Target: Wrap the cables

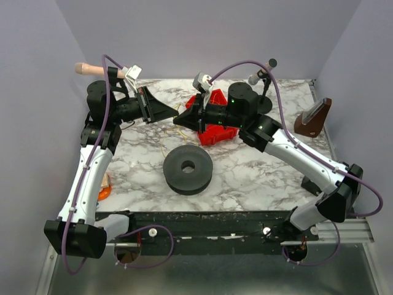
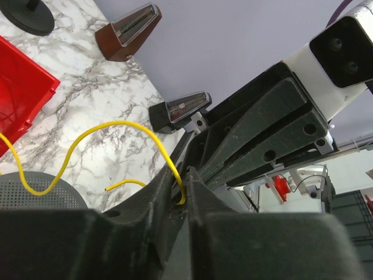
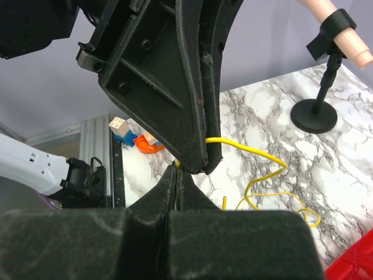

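Starting the wrap, my left gripper and right gripper both clamped on the cable at 12 o'clock from the black ring, reckon next needs looping slack

cable between left gripper, right gripper

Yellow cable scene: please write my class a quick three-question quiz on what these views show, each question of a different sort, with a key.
1. True or false: the yellow cable is wound around the black ring.
2. In the left wrist view, the left gripper is: A) wide open, B) shut on the yellow cable, C) resting flat on the table.
3. Fill in: the bin at the back of the table is ____ in colour.

Key: 1 false, it hangs loose in the air and on the table; 2 B; 3 red.
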`<action>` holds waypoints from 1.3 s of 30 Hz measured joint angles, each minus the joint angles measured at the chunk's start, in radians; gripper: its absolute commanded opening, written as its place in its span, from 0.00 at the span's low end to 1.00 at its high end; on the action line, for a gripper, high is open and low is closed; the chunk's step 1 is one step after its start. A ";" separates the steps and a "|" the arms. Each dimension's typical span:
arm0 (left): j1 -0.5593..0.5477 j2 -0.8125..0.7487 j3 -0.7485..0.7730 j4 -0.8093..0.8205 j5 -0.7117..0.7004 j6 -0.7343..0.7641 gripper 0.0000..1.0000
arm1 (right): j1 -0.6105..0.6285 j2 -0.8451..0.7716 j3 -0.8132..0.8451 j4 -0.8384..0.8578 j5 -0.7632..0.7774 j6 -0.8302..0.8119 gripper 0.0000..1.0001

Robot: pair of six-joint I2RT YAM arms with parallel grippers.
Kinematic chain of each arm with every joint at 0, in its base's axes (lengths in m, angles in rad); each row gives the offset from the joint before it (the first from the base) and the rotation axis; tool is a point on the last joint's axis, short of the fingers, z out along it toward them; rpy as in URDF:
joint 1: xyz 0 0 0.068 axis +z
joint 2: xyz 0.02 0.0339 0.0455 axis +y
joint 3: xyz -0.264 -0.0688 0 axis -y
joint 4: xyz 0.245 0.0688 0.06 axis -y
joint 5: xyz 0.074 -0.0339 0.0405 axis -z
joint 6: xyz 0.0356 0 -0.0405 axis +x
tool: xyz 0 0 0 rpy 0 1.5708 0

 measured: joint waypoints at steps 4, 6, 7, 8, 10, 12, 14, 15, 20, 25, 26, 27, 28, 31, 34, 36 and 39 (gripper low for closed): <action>-0.001 0.000 0.000 0.013 0.008 -0.010 0.00 | 0.000 0.002 0.000 -0.001 0.000 0.000 0.13; -0.001 0.000 -0.001 0.016 0.008 -0.010 0.00 | 0.000 0.006 0.006 -0.003 -0.001 -0.001 0.48; 0.000 0.000 -0.001 0.016 0.005 -0.008 0.00 | 0.000 0.009 0.010 -0.008 -0.003 0.003 0.60; 0.000 0.000 -0.002 0.013 -0.002 0.005 0.00 | 0.000 0.009 0.010 -0.014 -0.008 0.001 0.71; 0.000 0.000 -0.002 -0.009 -0.025 0.043 0.00 | 0.000 0.008 0.007 -0.027 -0.014 -0.011 0.97; 0.005 0.004 0.006 -0.070 -0.061 0.123 0.00 | 0.005 -0.016 -0.037 -0.024 0.007 -0.050 1.00; 0.012 0.013 0.021 -0.142 -0.099 0.198 0.00 | -0.004 -0.068 -0.118 -0.031 0.053 -0.093 1.00; 0.016 0.021 0.032 -0.185 -0.123 0.246 0.00 | -0.012 -0.101 -0.165 -0.034 0.076 -0.113 1.00; 0.040 0.032 0.077 -0.313 -0.225 0.406 0.00 | -0.051 -0.288 -0.434 -0.008 0.249 -0.149 1.00; 0.051 0.012 0.109 -0.388 -0.315 0.509 0.00 | -0.113 -0.290 -0.533 -0.021 0.295 -0.071 0.89; 0.052 0.005 0.109 -0.398 -0.327 0.523 0.00 | -0.135 -0.266 -0.533 -0.025 0.278 -0.046 0.88; 0.052 -0.001 0.109 -0.407 -0.333 0.532 0.00 | -0.163 -0.238 -0.534 -0.031 0.256 -0.009 0.87; 0.052 -0.006 0.109 -0.415 -0.341 0.542 0.00 | -0.195 -0.210 -0.534 -0.037 0.231 0.024 0.87; 0.052 -0.018 0.109 -0.425 -0.351 0.557 0.00 | -0.279 -0.122 -0.537 -0.060 0.169 0.106 0.87; 0.053 -0.024 0.109 -0.426 -0.352 0.563 0.00 | -0.316 -0.048 -0.537 -0.074 0.109 0.162 0.86; 0.053 -0.025 0.106 -0.426 -0.352 0.564 0.00 | -0.324 -0.004 -0.537 -0.074 0.045 0.194 0.81; 0.053 -0.029 0.095 -0.425 -0.351 0.565 0.00 | -0.346 0.070 -0.536 -0.069 -0.063 0.239 0.74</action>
